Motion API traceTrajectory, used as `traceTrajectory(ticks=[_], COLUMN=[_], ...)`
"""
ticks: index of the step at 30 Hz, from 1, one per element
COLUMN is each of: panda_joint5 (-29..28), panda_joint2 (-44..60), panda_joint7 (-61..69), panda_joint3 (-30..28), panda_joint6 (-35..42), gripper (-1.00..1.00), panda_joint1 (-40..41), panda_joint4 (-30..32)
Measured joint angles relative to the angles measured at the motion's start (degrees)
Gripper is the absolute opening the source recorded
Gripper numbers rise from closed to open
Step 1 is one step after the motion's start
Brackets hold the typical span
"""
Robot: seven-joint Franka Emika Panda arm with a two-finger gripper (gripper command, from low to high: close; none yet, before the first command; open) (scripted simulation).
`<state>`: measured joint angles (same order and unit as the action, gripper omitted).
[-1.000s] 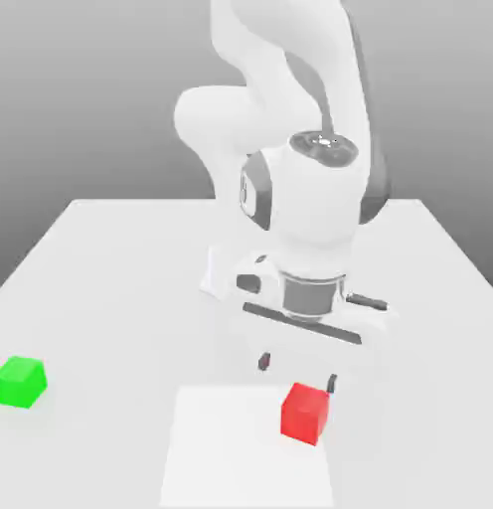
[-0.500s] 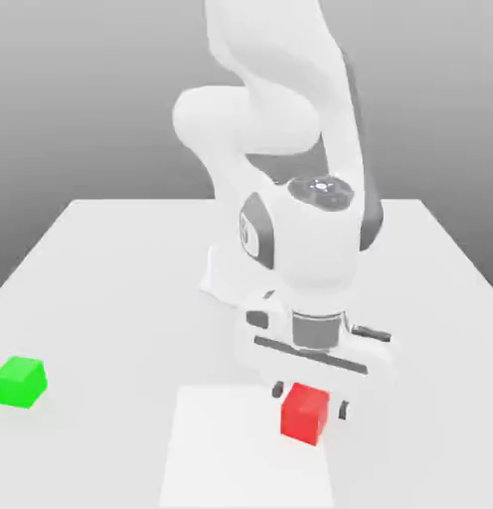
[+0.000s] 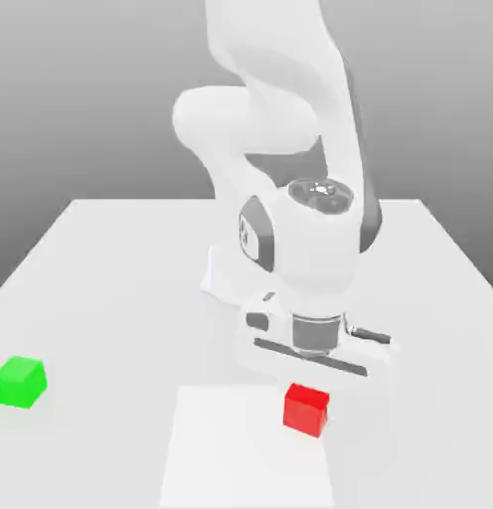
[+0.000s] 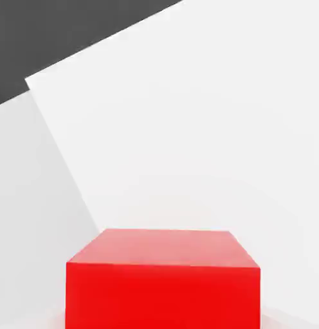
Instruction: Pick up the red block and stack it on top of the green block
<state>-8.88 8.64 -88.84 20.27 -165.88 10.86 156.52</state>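
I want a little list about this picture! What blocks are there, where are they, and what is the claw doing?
red block: small bright red matte cube, on the paler square patch of the white table
green block: small bright green matte cube, at the exterior view's left, far apart from the red one
claw: claw down at the red cube, shut on it
stacked: not yet

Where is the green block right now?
The green block sits on the table at the exterior view's far left, near the front edge, well apart from the red block under the gripper.
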Motion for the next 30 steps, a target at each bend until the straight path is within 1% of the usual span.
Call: traceTrajectory(ticks=[5, 10, 11, 17, 24, 26, 30], panda_joint5=[5.4, 7.3, 7.2, 6.6, 8.3, 8.2, 7.3], panda_joint2=[-4.3, -7.1, -7.1, -6.3, -5.7, -4.1, 1.0], panda_joint7=[3.9, 5.5, 5.8, 8.6, 13.7, 14.0, 13.4], panda_joint3=[2.2, 2.5, 1.3, -7.3, -16.2, -16.5, -16.7], panda_joint6=[3.3, 6.1, 6.7, 10.8, 15.2, 14.0, 9.3], gripper=[-1.0, -1.0, -1.0, -1.0, -1.0, -1.0, -1.0], panda_joint1=[0.9, 1.2, 2.6, 20.7, 40.0, 40.8, 40.9], panda_joint4=[0.7, 1.6, 1.1, -3.3, -8.7, -9.4, -9.9])
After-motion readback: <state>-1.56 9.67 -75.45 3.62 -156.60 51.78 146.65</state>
